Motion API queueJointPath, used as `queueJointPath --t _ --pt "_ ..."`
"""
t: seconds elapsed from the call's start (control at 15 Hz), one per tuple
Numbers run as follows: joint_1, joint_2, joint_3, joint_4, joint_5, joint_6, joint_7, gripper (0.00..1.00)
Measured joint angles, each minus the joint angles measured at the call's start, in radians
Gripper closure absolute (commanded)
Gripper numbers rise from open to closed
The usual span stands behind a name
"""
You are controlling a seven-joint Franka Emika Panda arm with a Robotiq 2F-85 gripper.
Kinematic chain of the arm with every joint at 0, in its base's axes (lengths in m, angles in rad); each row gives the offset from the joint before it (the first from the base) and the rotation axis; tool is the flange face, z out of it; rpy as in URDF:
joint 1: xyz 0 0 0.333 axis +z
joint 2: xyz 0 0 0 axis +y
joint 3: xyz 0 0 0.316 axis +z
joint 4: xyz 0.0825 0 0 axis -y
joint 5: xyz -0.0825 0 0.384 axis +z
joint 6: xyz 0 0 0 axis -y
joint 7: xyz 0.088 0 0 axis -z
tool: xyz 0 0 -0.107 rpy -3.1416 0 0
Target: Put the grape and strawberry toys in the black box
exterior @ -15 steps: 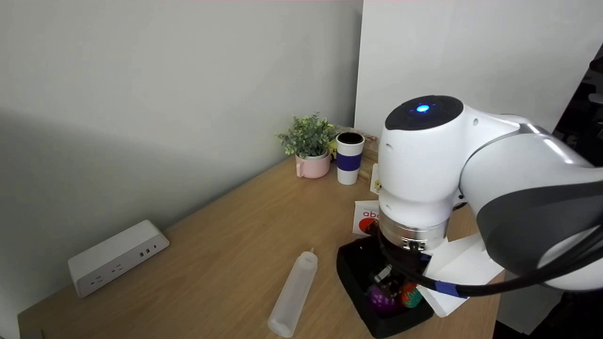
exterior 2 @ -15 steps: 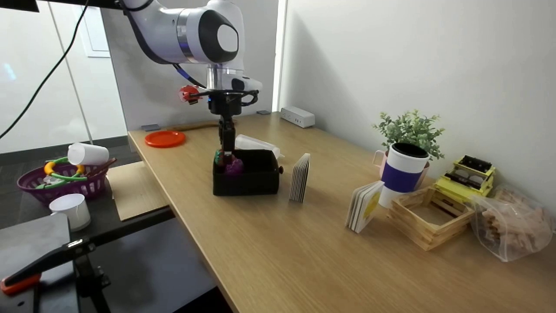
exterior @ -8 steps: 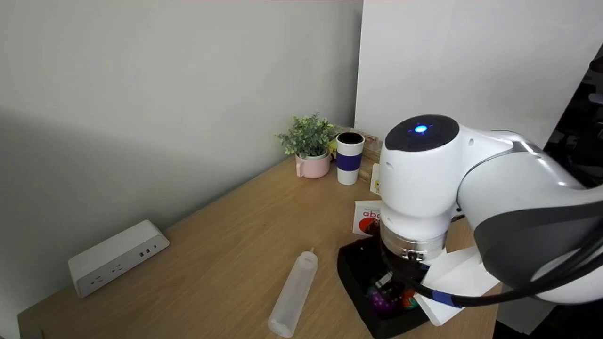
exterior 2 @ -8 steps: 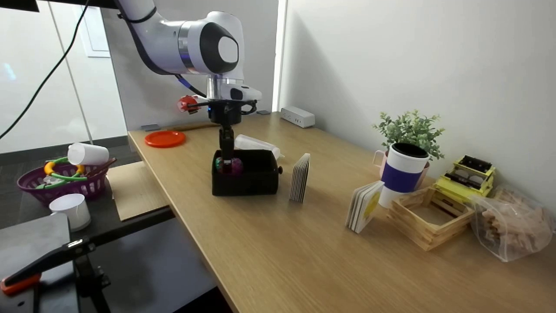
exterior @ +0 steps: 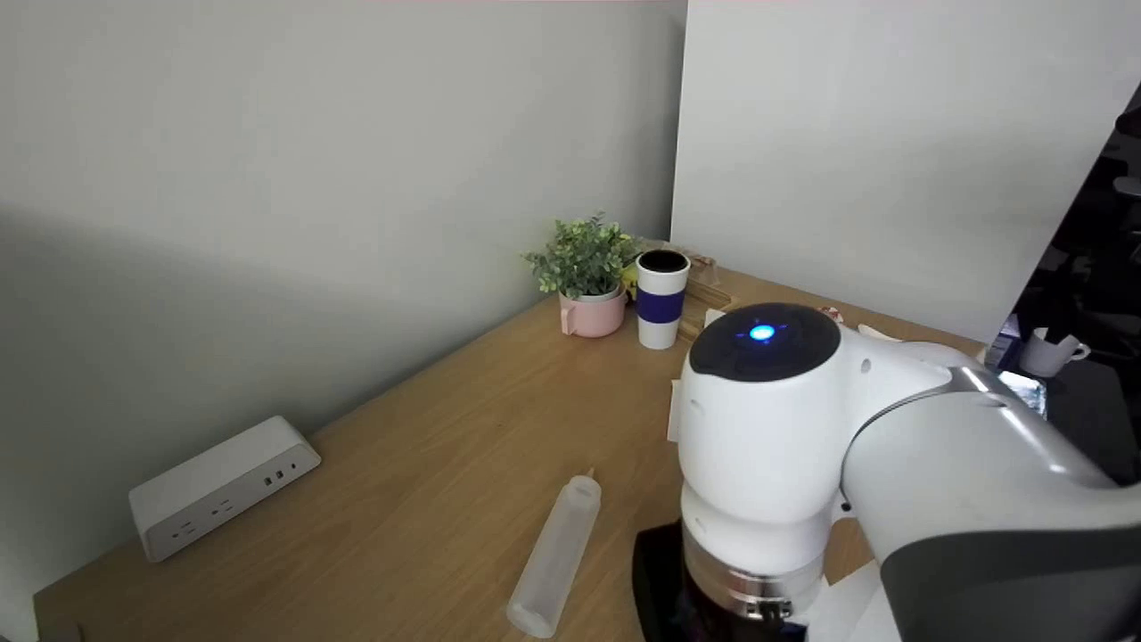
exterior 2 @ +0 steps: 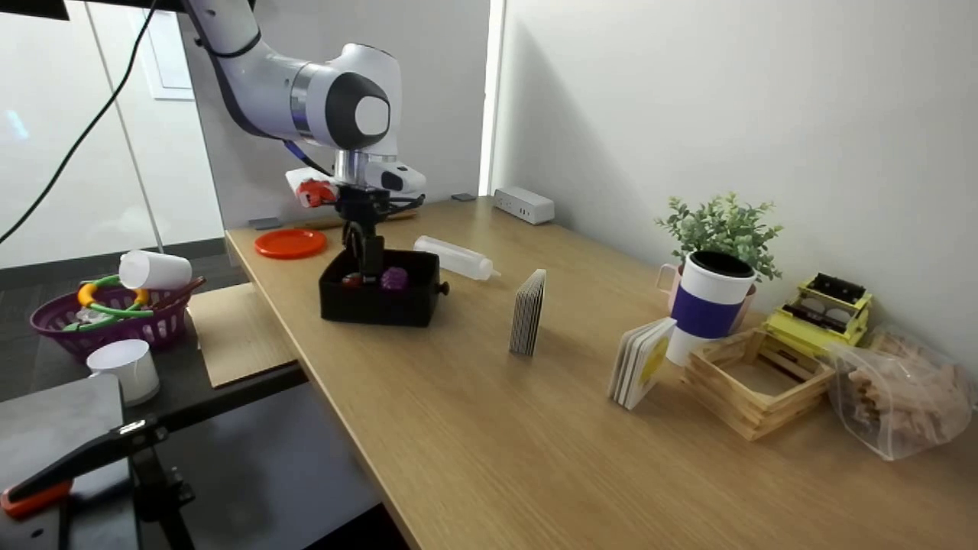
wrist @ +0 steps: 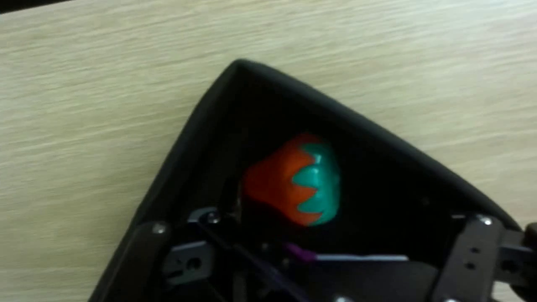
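Along a pale wall (exterior 2: 688, 99), wooden worktop (exterior 2: 489, 451) with black box (exterior 2: 374, 307), bottle (exterior 2: 454, 257), plant (exterior 2: 718, 233) and cup (exterior 2: 704, 309). Inside the box, hand (exterior 2: 370, 270), jaws apart.

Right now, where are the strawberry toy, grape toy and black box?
Strawberry toy (wrist: 282, 181), wrist view: red body.
Grape toy (exterior 2: 394, 279), in an exterior view: purple bumps.
Black box (exterior 2: 376, 308), in an exterior view: outer wall.

chunky glossy white arm (exterior: 758, 446), all fat round curves from where I'm standing, flat black cap (exterior: 768, 354) on the end with a neat blue light (exterior: 762, 333), shiny silver collar (exterior: 756, 586) lower down, black cable (exterior 2: 318, 165) with a blue wrap (exterior 2: 296, 152), black gripper (exterior 2: 370, 273) with bright screw heads (wrist: 485, 219)
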Motion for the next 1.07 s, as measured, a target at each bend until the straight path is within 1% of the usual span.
queueJointPath --t 0.27,0.47,0.8,1.07 --pt "-0.001 0.086 0.079 0.109 0.097 -0.027 -0.211 0.00" --pt "-0.002 0.129 0.089 0.185 0.142 -0.108 -0.316 0.00" --pt "-0.010 0.156 0.064 0.257 0.152 -0.222 -0.338 0.00" --pt "-0.027 0.151 0.018 0.261 0.166 -0.234 -0.323 0.00"
